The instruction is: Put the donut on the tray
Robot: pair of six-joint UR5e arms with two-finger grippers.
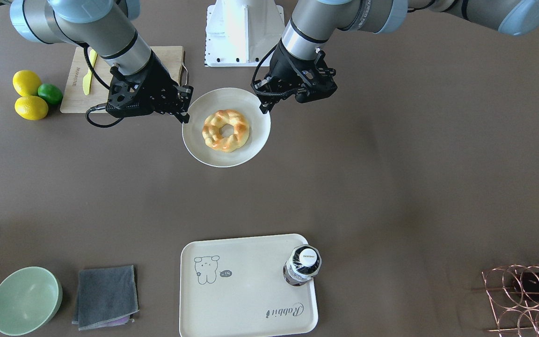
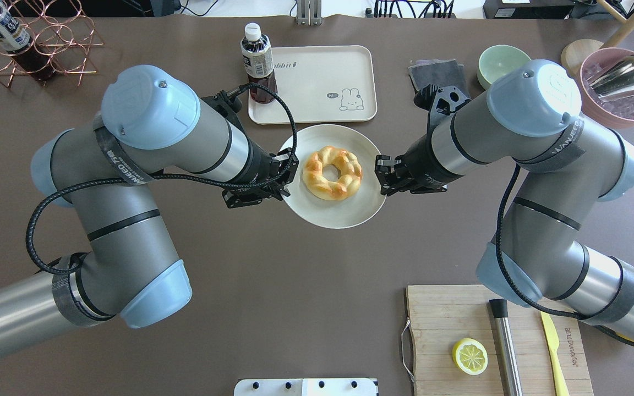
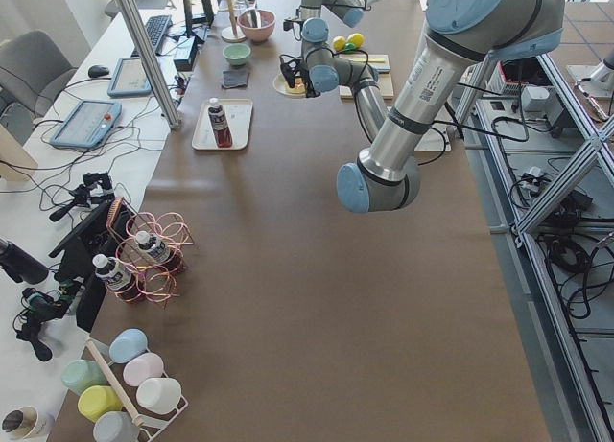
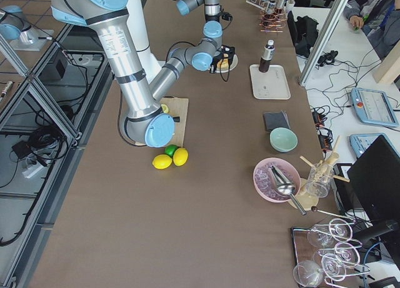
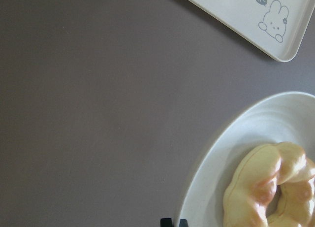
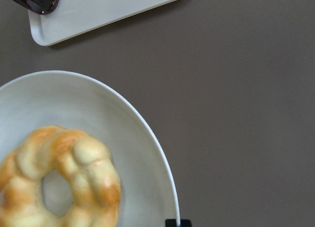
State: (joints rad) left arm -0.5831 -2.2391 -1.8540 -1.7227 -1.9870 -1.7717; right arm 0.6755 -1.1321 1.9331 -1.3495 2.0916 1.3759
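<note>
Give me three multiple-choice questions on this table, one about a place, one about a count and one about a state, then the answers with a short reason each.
1. Where does the donut lie?
A. in the green bowl
B. on the round plate
C. on the cutting board

2. How many whole yellow lemons lie by the lime?
A. one
B. two
C. three

3. How is the bottle on the tray standing?
A. upright, with its cap on
B. on its side
C. upside down

Answers:
1 B: the donut rests in the middle of the round plate, apart from the tray.
2 B: the front-facing view shows two lemons touching the lime.
3 A: its white cap faces up at one corner of the tray.
</note>
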